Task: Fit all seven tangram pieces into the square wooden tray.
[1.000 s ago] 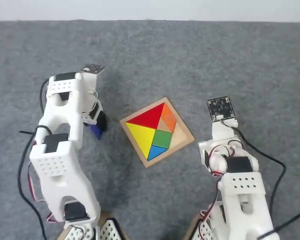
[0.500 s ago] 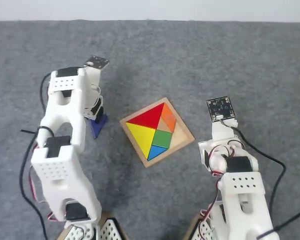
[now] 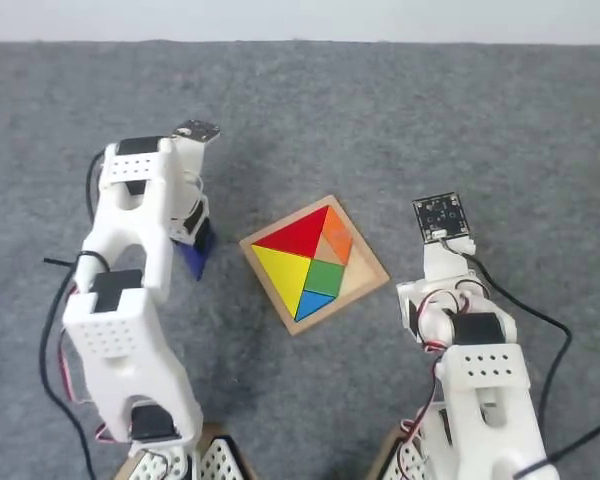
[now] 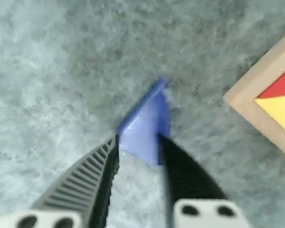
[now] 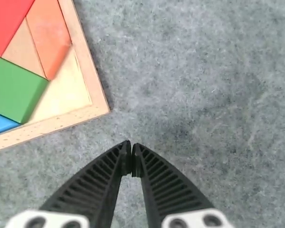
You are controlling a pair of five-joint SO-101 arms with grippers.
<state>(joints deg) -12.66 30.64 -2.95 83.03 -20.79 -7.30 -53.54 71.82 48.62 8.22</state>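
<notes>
**Grey felt mat, blue piece waiting outside the tray**

Grey felt mat (image 3: 380, 110) covers my whole workspace. Left of the wooden tray (image 3: 358, 283), well apart from it, my left gripper (image 4: 137, 140) straddles the blue triangle (image 4: 145, 126), jaws still open around its sides. I judge the coming grip is meant for carrying it across. In the tray, the red triangle (image 3: 298, 233), the yellow triangle (image 3: 280, 270) and the green square (image 3: 327, 277) leave bare wood on its right side. Right of the tray, my right gripper (image 5: 131, 159) hangs fully closed and empty, probably parked clear. I can read no lettering.
</notes>
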